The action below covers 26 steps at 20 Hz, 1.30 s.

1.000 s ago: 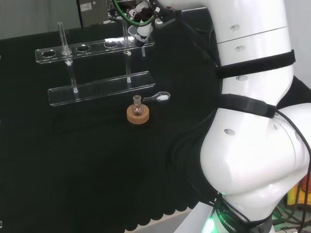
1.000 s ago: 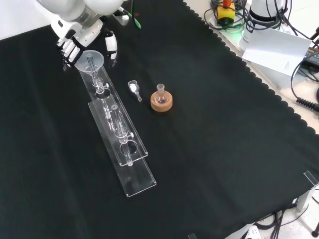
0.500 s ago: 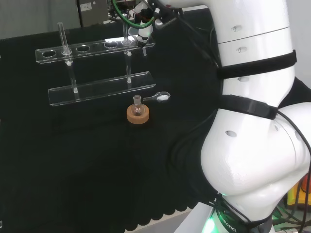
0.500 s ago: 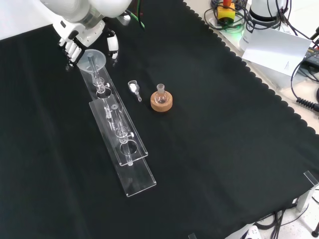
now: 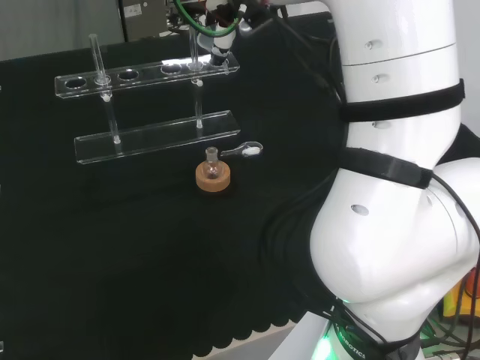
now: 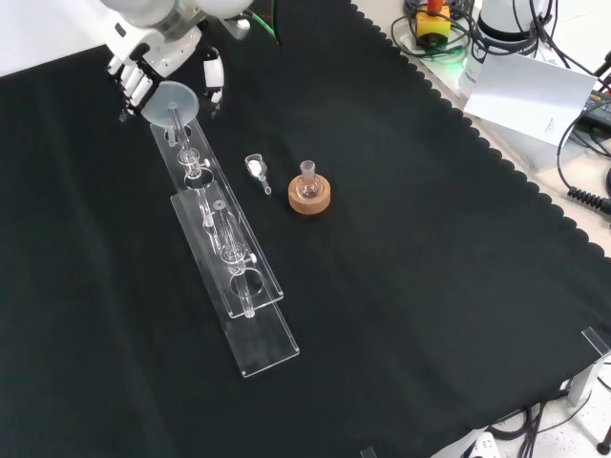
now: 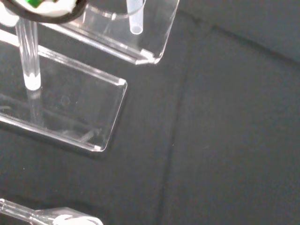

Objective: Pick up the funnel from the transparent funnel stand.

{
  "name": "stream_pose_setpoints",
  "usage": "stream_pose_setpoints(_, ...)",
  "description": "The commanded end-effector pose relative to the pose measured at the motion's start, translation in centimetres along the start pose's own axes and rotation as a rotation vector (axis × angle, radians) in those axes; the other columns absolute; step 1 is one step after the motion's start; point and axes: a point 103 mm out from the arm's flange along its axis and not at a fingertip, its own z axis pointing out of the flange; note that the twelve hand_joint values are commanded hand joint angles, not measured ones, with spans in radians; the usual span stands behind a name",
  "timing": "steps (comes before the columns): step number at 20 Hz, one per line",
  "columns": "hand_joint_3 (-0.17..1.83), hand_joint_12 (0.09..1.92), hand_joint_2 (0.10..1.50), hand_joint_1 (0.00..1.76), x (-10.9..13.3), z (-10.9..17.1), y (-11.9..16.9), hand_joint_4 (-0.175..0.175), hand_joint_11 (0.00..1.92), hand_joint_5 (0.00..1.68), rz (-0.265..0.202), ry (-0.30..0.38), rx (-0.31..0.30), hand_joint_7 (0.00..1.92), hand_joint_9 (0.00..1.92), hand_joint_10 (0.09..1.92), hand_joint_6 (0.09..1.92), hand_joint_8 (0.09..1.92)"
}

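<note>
In the front view the clear funnel [image 6: 175, 98] hangs over the far end of the transparent stand [image 6: 250, 320], its thin stem pointing down at the top shelf. The black and white hand [image 6: 158, 52] is shut on the funnel's cone, with fingers [image 6: 134, 88] on one side and the thumb on the other. The wrist view shows the stem's open tip [image 7: 136, 29] just above the end of the stand's top shelf [image 7: 140, 49]. In the head view the hand [image 5: 223, 34] is over the right end of the stand [image 5: 150, 136].
A small flask on a cork ring [image 6: 309, 196] stands to the right of the stand in the front view, with a small scoop of white powder [image 6: 255, 168] between them. Two upright posts carry the stand's top shelf. Papers and cables lie past the cloth's right edge.
The hand has risen with the funnel, toward the front view's top. The funnel's stem has slid up out of the stand's end hole. The stand, flask and scoop have stayed put.
</note>
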Motion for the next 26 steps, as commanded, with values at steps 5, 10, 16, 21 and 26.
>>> stream_pose_setpoints(5, 0.57, 1.36, 0.72, 0.75, -1.8, -3.0, -4.1, -0.037, 0.24, 0.43, 0.046, 0.021, -0.04, 0.39, 0.5, 0.64, 0.09, 0.72)
stream_pose_setpoints(10, 0.58, 1.36, 0.72, 0.75, -2.5, -4.1, -7.3, -0.038, 0.24, 0.44, 0.075, 0.03, -0.057, 0.38, 0.51, 0.64, 0.09, 0.72)
stream_pose_setpoints(16, 0.59, 1.35, 0.72, 0.76, -2.3, -4.3, -11.7, -0.039, 0.24, 0.44, 0.101, 0.042, -0.073, 0.38, 0.51, 0.63, 0.09, 0.72)
stream_pose_setpoints(21, 0.59, 1.35, 0.72, 0.76, -0.8, -4.0, -14.4, -0.041, 0.25, 0.44, 0.102, 0.062, -0.078, 0.38, 0.51, 0.63, 0.09, 0.72)
stream_pose_setpoints(26, 0.59, 1.35, 0.72, 0.76, 0.9, -3.7, -16.2, -0.042, 0.25, 0.44, 0.093, 0.08, -0.079, 0.38, 0.51, 0.63, 0.09, 0.72)
